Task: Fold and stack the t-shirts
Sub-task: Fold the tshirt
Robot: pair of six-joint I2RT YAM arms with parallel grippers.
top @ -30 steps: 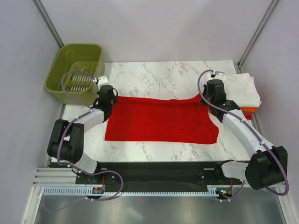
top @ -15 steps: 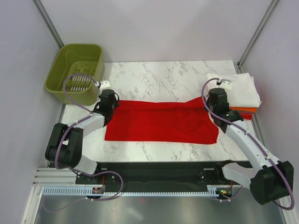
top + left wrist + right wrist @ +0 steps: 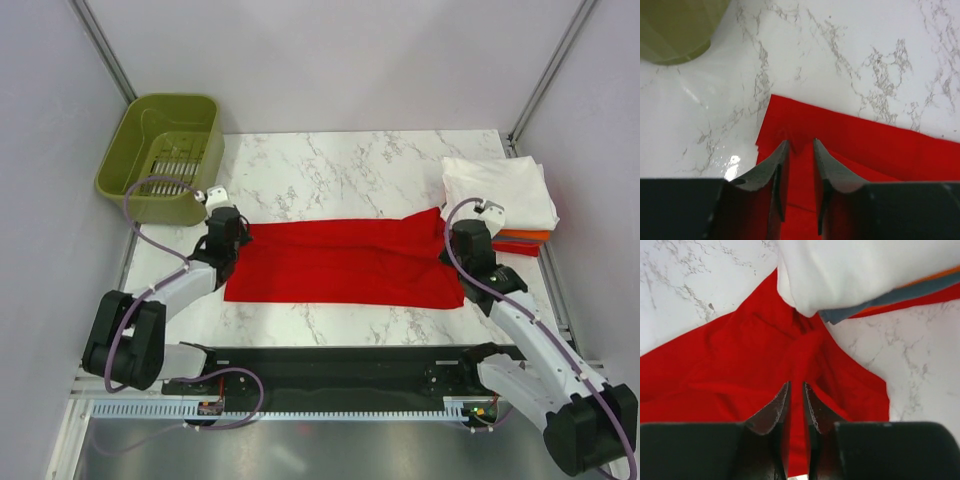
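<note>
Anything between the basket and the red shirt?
No, just bare marble table between basket and red shirt. It shows in the left wrist view.

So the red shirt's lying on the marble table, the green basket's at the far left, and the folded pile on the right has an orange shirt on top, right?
Not quite: the folded pile has a white shirt on top; orange only shows lower down, per the top external view. The red shirt, marble table and green basket are as you said.
</note>
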